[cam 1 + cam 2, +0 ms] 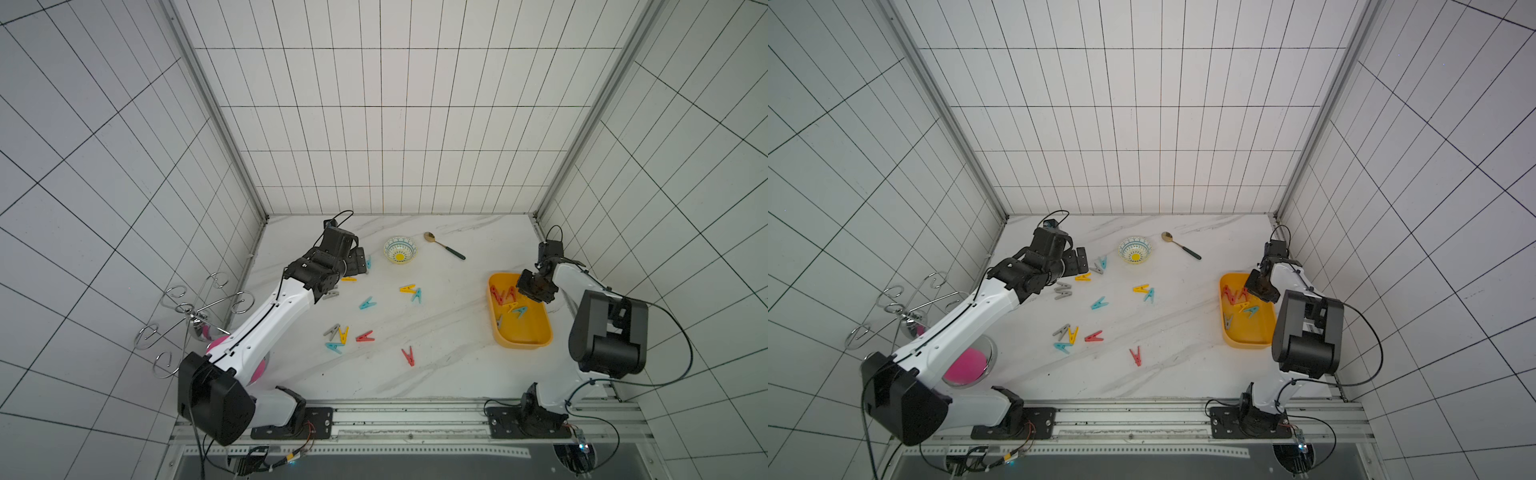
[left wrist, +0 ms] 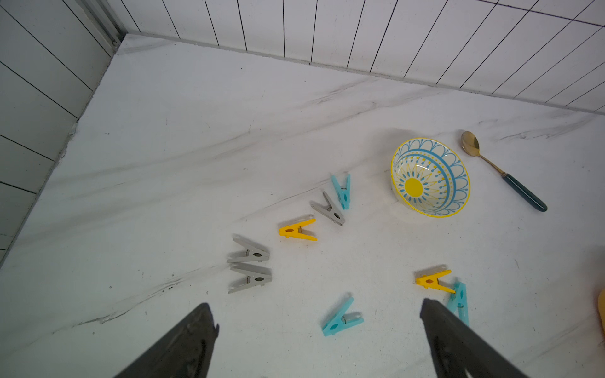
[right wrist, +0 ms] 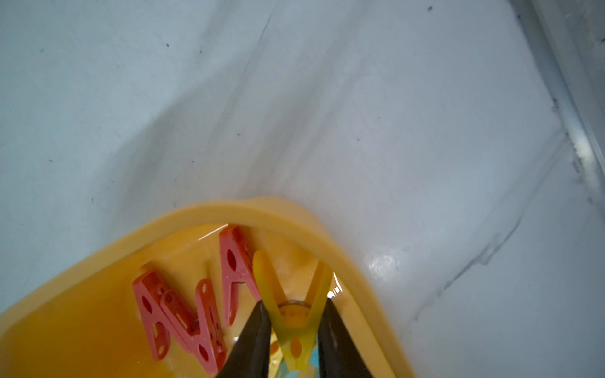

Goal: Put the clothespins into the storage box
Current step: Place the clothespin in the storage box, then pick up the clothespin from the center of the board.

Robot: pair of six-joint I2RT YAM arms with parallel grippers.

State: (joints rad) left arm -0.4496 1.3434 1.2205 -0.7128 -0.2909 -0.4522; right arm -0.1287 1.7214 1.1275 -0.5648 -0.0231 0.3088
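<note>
The yellow storage box [image 1: 528,332] [image 1: 1250,336] lies at the table's right side. Red clothespins [image 3: 183,314], a teal one [image 1: 519,311] and a grey one [image 1: 498,322] lie in it. My right gripper [image 3: 294,302] [image 1: 525,286] hovers over the box's far corner, shut on a yellow clothespin [image 3: 291,314]. Several more clothespins are scattered over the table, among them a teal one [image 1: 367,303] and a red one [image 1: 409,356]. My left gripper [image 2: 314,307] [image 1: 357,264] hangs open and empty at the back left, above a teal clothespin [image 2: 342,315] and near two grey ones [image 2: 250,253].
A patterned bowl [image 1: 400,250] and a gold spoon with a dark handle [image 1: 444,245] lie at the back centre. A wire rack [image 1: 195,307] and a pink-lined metal dish [image 1: 963,370] stand at the left under my left arm. Tiled walls enclose three sides.
</note>
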